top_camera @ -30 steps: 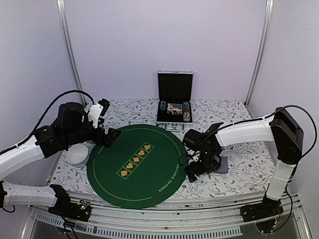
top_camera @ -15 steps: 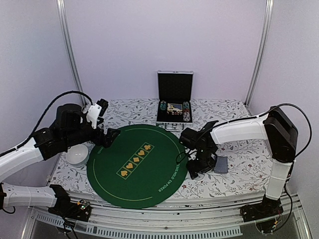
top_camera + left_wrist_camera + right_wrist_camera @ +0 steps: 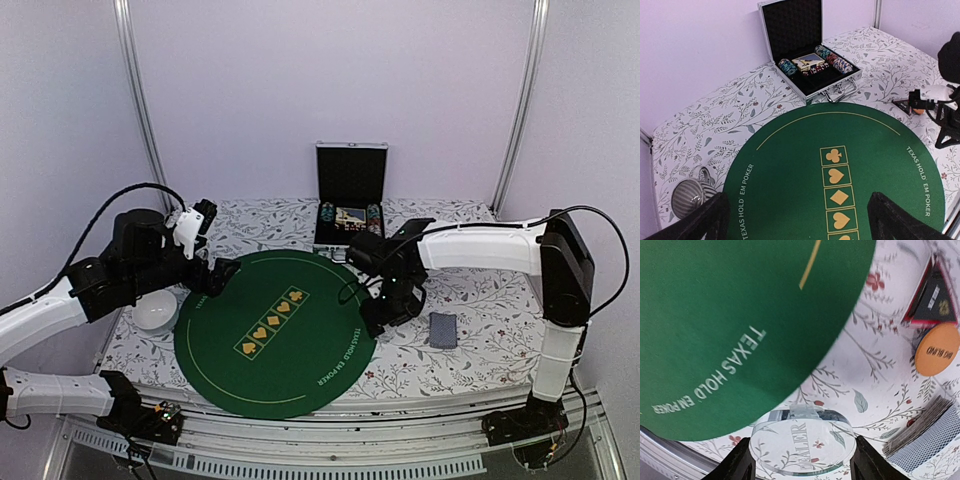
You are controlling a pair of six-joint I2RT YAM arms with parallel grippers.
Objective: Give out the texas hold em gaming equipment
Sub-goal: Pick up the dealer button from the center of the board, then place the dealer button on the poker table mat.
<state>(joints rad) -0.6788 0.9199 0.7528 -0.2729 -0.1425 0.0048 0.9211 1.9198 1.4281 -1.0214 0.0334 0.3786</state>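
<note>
Right gripper point(image 3: 802, 460) clamped on clear round acrylic DEALER disc point(image 3: 801, 440), held flat just outside round green felt mat point(image 3: 715, 315) rim; left gripper point(image 3: 800, 225) spread wide, empty, farther away.

You have a round green felt mat point(image 3: 270, 330) printed with "TEXAS HOLD 'EM POKER" and a row of yellow suit boxes. It lies flat on a white table cover with a grey floral print point(image 3: 490, 300). A small white bowl point(image 3: 155, 312) sits just beside the mat's left edge. In the left wrist view a grey striped cup point(image 3: 687, 196) is near that same edge. At the mat's far side an open aluminium case point(image 3: 351, 175) stands with its black-lined lid upright. 2 silver upright rails point(image 3: 140, 100) frame the pale walls behind.
</note>
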